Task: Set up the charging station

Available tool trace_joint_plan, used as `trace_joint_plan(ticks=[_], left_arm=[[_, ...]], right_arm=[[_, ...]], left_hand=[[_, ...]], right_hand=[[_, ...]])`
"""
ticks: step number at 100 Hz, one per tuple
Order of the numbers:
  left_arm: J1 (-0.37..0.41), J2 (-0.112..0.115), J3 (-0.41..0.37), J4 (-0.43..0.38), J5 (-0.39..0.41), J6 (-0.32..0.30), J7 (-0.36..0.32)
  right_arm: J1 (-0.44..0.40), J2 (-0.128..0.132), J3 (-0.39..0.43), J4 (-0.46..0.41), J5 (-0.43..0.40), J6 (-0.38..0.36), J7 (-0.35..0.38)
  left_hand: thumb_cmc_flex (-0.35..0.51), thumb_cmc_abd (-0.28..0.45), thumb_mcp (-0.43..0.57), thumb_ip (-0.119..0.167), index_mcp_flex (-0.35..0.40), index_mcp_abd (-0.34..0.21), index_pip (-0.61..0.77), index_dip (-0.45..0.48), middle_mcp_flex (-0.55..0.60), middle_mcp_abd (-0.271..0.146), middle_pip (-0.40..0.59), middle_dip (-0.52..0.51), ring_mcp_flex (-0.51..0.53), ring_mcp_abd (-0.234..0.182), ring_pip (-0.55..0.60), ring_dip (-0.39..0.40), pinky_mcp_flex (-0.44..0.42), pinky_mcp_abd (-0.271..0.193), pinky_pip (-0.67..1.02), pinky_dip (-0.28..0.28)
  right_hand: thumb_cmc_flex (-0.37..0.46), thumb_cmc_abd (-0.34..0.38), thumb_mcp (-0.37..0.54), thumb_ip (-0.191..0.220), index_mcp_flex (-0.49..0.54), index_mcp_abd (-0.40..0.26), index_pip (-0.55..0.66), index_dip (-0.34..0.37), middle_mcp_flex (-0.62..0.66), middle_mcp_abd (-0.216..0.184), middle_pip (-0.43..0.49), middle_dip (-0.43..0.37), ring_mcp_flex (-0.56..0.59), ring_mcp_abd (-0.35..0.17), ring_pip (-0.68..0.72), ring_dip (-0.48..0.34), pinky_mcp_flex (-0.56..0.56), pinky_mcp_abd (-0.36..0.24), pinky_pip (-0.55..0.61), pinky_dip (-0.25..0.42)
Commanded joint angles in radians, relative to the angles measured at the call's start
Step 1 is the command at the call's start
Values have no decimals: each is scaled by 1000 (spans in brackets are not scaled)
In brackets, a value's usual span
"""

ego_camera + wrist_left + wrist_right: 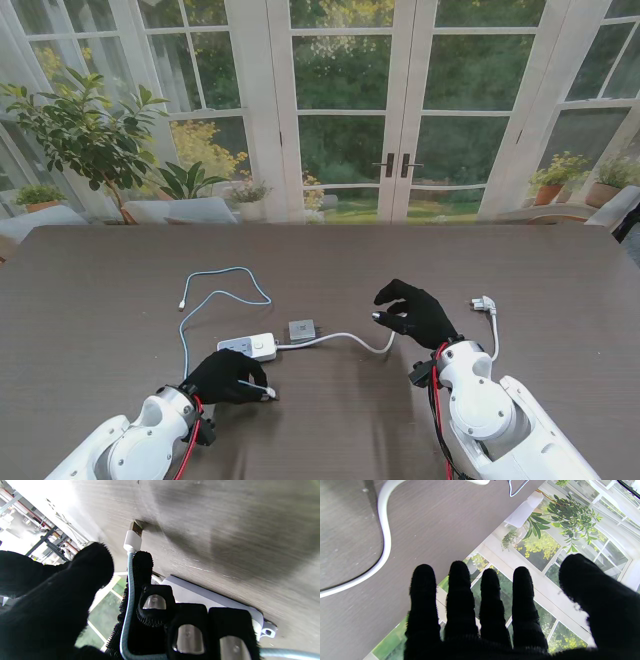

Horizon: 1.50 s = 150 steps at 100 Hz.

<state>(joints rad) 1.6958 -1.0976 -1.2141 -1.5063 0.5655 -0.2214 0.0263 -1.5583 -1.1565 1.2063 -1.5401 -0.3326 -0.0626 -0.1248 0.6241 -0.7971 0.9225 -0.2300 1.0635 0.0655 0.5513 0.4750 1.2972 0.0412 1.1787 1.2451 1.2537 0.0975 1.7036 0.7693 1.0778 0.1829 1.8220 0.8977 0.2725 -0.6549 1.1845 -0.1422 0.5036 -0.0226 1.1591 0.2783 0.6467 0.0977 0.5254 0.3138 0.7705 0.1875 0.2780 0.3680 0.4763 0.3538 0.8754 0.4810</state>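
Observation:
A white power strip (249,346) lies near the table's middle, with a small grey charger block (301,330) just to its right. Its thick white cord (350,338) curves right to a plug (484,303). A light blue USB cable (215,295) loops beyond the strip. My left hand (226,376) is shut on that cable's near end; the blue cable (128,597) runs along a finger and its USB plug (134,536) touches the table beside the strip (200,597). My right hand (415,312) hovers open over the white cord (383,542), fingers (460,595) spread, holding nothing.
The dark wooden table (100,290) stretches wide around the items. French doors (390,110) and potted plants (85,135) stand beyond its far edge. The cable's far small connector (182,304) rests on the table to the left.

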Motion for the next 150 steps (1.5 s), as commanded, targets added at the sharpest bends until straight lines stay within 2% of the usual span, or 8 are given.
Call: trace_joint_plan(ticks=[1,20,40,55,69,93,125,150], left_arm=[[0,5,0,-5,8,-1,-25],[-1,7,4,-8,40,7,-15],[-8,2,13,8,50,-1,19],[-10,0,18,16,64,-3,40],[-7,-5,18,21,79,-9,80],[7,-23,0,14,14,-43,123],[17,-34,-40,-4,-94,-69,102],[38,-37,-78,-49,-71,-78,127]], right_arm=[[-5,-3,-3,-4,0,-2,16],[-6,-4,-3,-5,6,-1,15],[-7,-5,-2,-6,9,0,15],[-7,-5,-1,-6,10,0,15],[-7,-5,-1,-6,12,0,16],[-7,-5,-4,-5,12,-6,16],[17,-15,-60,-3,-2,-14,-26],[98,-19,-147,23,-47,9,-34]], left_hand=[[73,-49,-67,-26,-11,0,76,-42,47,-20,84,32,18,-48,77,-11,39,-140,272,-2],[162,-10,-104,6,-7,-20,185,-113,44,-11,105,51,19,-62,75,-13,37,-141,272,-15],[165,49,-135,10,40,-73,248,-195,43,-31,127,77,19,-77,88,-14,40,-156,272,-6],[162,59,-136,6,68,-73,289,-230,43,-41,156,84,19,-77,100,-15,41,-161,272,13],[149,64,-128,-1,80,-69,331,-228,43,-50,175,84,19,-94,112,-16,44,-183,272,25],[139,73,-115,-8,73,-94,336,-223,41,-56,184,84,19,-108,119,-19,46,-204,272,33],[141,76,-103,-8,68,-93,330,-219,40,-42,178,87,19,-95,118,-22,43,-186,272,26],[136,79,-98,-9,64,-101,325,-216,40,-38,174,92,18,-82,117,-22,42,-176,272,21]], right_hand=[[-27,29,-9,21,20,6,-429,-8,12,-3,-8,-10,22,-5,-4,-47,4,-4,-13,9],[-26,30,-9,21,21,7,-430,-8,13,-2,-7,-10,22,-4,-4,-47,3,-4,-14,9],[-25,30,-10,21,20,8,-431,-8,13,-1,-8,-10,21,-3,-4,-47,3,-3,-14,9],[-26,31,-10,21,19,7,-431,-8,13,-2,-8,-10,22,-3,-4,-47,4,-4,-14,9],[-25,30,-10,21,17,8,-431,-8,13,-2,-8,-10,21,-3,-5,-47,3,-4,-14,9],[-26,31,-11,21,15,7,-431,-8,14,-4,-8,-10,21,-3,-5,-47,2,-3,-15,9],[-19,19,-6,20,20,7,-430,-8,19,-2,-8,-10,25,-2,-4,-46,4,-1,-15,9],[-17,-4,2,16,20,5,-425,-5,19,-3,-5,-8,23,-6,-5,-47,6,-7,-14,9]])
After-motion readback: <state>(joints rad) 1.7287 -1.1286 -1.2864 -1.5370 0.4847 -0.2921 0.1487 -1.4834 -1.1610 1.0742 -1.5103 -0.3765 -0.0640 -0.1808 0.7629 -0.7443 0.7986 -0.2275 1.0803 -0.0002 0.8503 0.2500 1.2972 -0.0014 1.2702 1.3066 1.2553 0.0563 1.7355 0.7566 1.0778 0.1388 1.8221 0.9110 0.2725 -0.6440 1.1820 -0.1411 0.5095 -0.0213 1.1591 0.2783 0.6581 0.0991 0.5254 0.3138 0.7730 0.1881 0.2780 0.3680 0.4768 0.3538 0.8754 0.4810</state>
